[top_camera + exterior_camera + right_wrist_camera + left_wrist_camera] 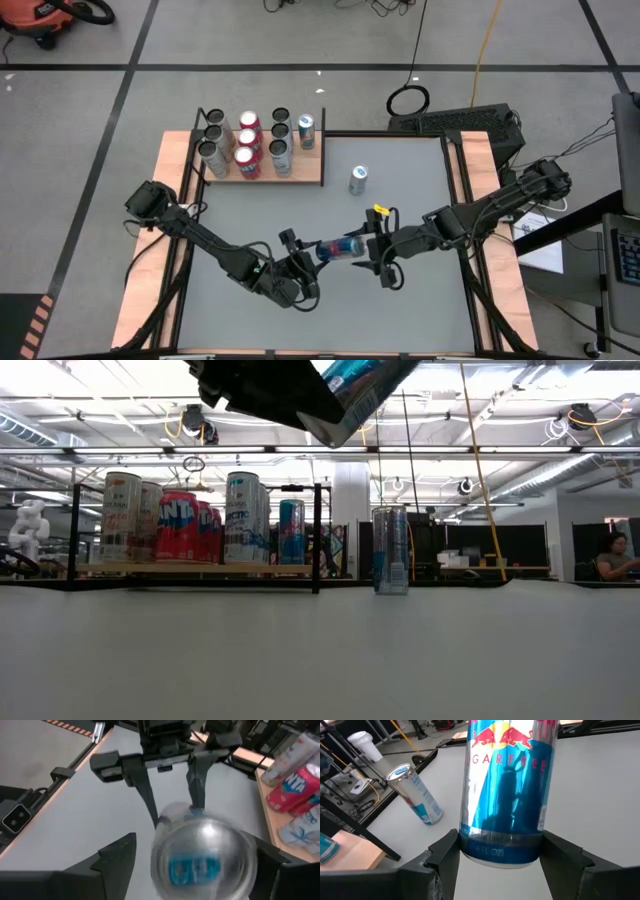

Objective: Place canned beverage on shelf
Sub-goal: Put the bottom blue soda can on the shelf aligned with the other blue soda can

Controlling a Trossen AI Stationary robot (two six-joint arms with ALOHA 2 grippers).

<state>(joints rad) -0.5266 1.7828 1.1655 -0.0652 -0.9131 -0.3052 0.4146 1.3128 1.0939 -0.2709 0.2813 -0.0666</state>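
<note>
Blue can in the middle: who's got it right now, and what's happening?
Left gripper shut on blue can, held above the table. Right gripper at its other end, fingers open. Shelf part filled; one standing can beside it.

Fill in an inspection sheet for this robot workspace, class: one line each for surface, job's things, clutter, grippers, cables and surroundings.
Surface: grey tabletop, bare apart from the items below.
Job's things: blue canned beverage held on its side above the table between both arms; wooden shelf at the far left holds ten upright cans; a spare can stands on the table just right of the shelf.
Clutter: nothing seen.
Grippers: left gripper closed on the beverage's base; right gripper with jaws either side of the top end, grip unclear.
Cables: yellow cable and black coil on the floor beyond the table.
Surroundings: seated person in the room behind.
</note>
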